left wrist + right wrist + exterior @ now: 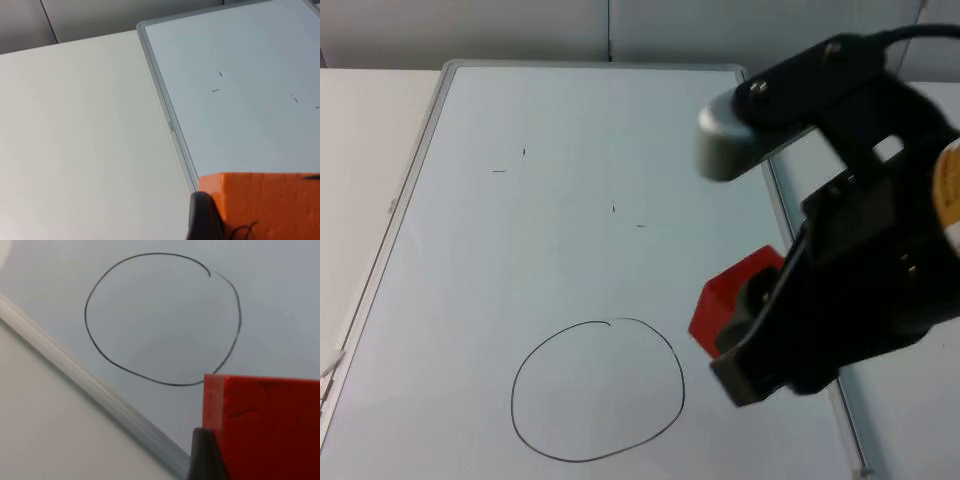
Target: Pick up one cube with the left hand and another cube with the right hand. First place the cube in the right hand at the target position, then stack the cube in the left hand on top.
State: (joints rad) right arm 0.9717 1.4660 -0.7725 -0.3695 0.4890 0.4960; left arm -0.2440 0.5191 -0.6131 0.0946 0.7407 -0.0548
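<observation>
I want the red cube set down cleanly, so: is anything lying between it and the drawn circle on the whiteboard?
Nothing visible is in the way. The right pincer holds the red cube beside the drawn circle, and the whiteboard between them bears only small pen marks. The left pincer holds the orange cube near the board's edge.

A red cube (730, 296) is hanging in the air just beside the drawn circle (597, 390) on the whiteboard. An orange cube (270, 205) is hovering over the whiteboard's edge.
</observation>
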